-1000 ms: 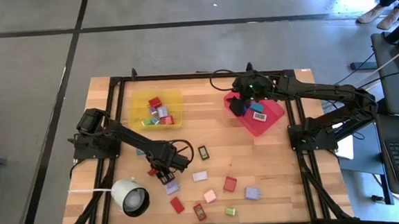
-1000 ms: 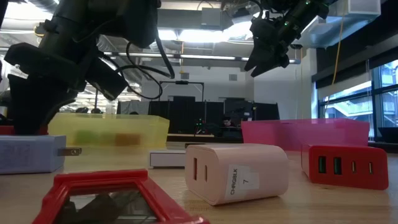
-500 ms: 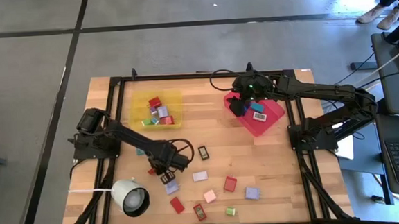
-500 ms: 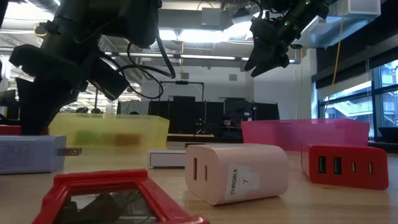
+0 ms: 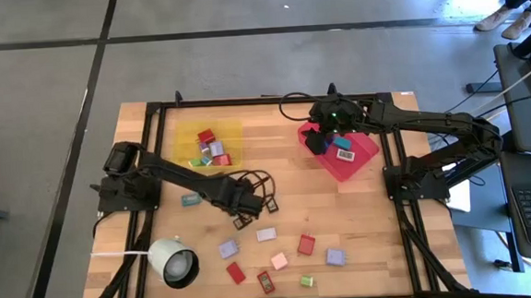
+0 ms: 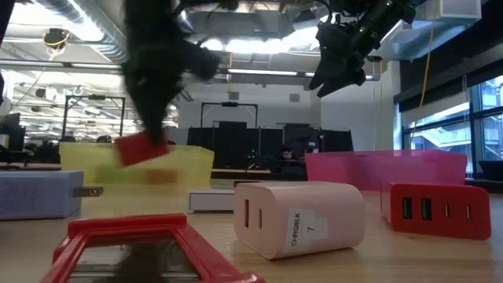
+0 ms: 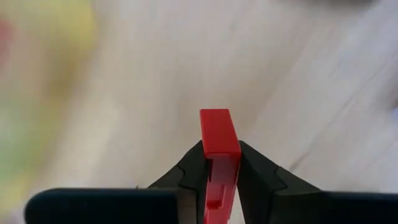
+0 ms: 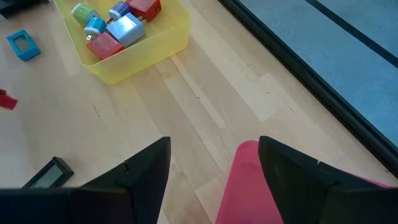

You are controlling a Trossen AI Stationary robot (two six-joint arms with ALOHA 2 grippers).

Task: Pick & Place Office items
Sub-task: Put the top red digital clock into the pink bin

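Left wrist view: left gripper (image 7: 221, 177) fingers clenched on a red block (image 7: 219, 140), lifted clear of the bench (image 5: 276, 171), mid-carry.

Next, judged: swing toward the yellow tray (image 5: 183, 135) at 11 o'clock, then release.

Right gripper (image 8: 211, 165) hovers over the pink tray (image 5: 363, 157), fingers spread, empty.

Bright, even light; motion-blurred left arm (image 6: 157, 71)

Readable text: one label, on the pale pink block

In the low view, the pale pink block (image 6: 300, 217) at about 5 o'clock from centre carries a small white sticker (image 6: 302, 228) on its near face, printed sideways "CHRGBLK" with the number "7" beside it; no other item in any view shows legible writing
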